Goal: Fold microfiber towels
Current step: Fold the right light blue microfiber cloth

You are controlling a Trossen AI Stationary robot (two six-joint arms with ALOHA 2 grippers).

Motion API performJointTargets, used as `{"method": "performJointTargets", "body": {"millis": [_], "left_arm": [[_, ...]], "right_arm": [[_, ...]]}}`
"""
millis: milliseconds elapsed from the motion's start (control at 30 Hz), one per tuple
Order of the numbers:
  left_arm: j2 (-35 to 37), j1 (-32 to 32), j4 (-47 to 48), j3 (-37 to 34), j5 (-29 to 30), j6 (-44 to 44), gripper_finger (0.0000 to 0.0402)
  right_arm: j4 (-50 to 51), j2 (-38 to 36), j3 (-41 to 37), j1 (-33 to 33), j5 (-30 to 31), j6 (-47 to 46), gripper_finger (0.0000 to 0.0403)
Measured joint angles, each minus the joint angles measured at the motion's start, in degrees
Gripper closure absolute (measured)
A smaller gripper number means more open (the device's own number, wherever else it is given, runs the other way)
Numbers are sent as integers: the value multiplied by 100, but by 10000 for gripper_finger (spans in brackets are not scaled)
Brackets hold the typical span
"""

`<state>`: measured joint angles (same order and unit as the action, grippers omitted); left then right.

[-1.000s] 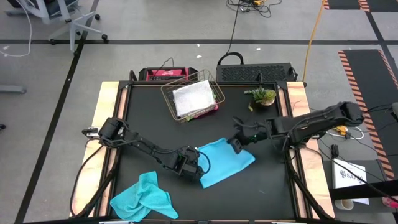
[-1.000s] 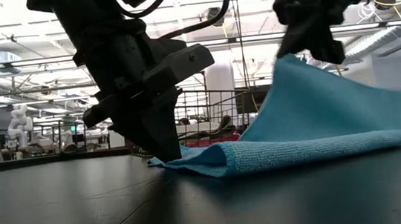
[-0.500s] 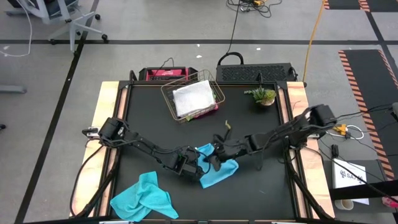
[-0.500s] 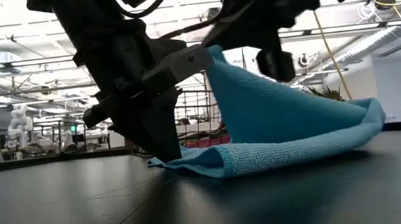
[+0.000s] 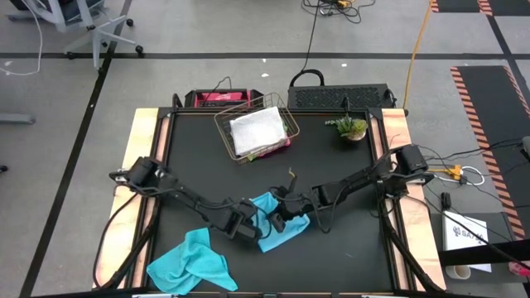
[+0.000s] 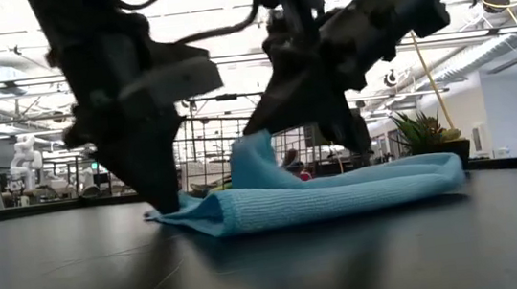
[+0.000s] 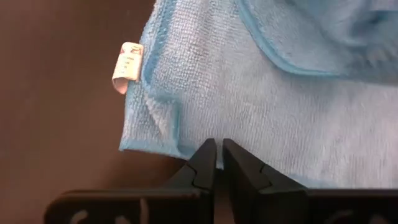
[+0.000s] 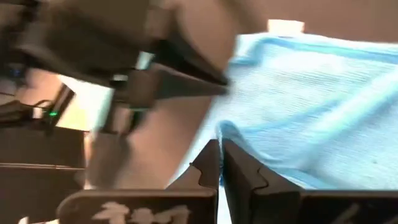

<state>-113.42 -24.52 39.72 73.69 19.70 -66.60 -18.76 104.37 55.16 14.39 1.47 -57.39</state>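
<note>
High view shows your left gripper [image 5: 246, 229] and right gripper [image 5: 281, 217], fingers clenched on the half-folded turquoise microfiber towel [image 5: 286, 234] at lower centre of the black table [image 5: 348, 257]; release unevenly and the fold may slide open.

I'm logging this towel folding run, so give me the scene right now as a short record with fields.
Towel being folded: turquoise towel, doubled over at table centre front
Left gripper: shut on that towel's left edge, at the table
Right gripper: shut on the towel's carried-over edge, beside the left gripper
Second turquoise towel: crumpled, front left
Wire basket: at the back, light grey towel on top
Potted plant: back right
</note>
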Motion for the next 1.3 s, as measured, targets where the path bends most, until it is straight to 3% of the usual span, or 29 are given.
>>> {"method": "performJointTargets", "body": {"millis": [467, 800, 1000, 1133, 1300], "left_arm": [[78, -121, 114, 4, 103, -302, 371], [89, -106, 86, 13, 117, -294, 371], [89, -104, 68, 15, 112, -281, 371], [89, -106, 70, 15, 109, -366, 371], [93, -104, 77, 17, 112, -410, 371]], "right_arm": [[-323, -289, 22, -203, -323, 900, 386], [2074, -1647, 24, -209, 182, 1604, 394], [1867, -1605, 24, -205, 157, 1623, 337], [1219, -1276, 24, -238, 118, 1615, 295], [765, -821, 22, -337, -528, 1496, 266]]}}
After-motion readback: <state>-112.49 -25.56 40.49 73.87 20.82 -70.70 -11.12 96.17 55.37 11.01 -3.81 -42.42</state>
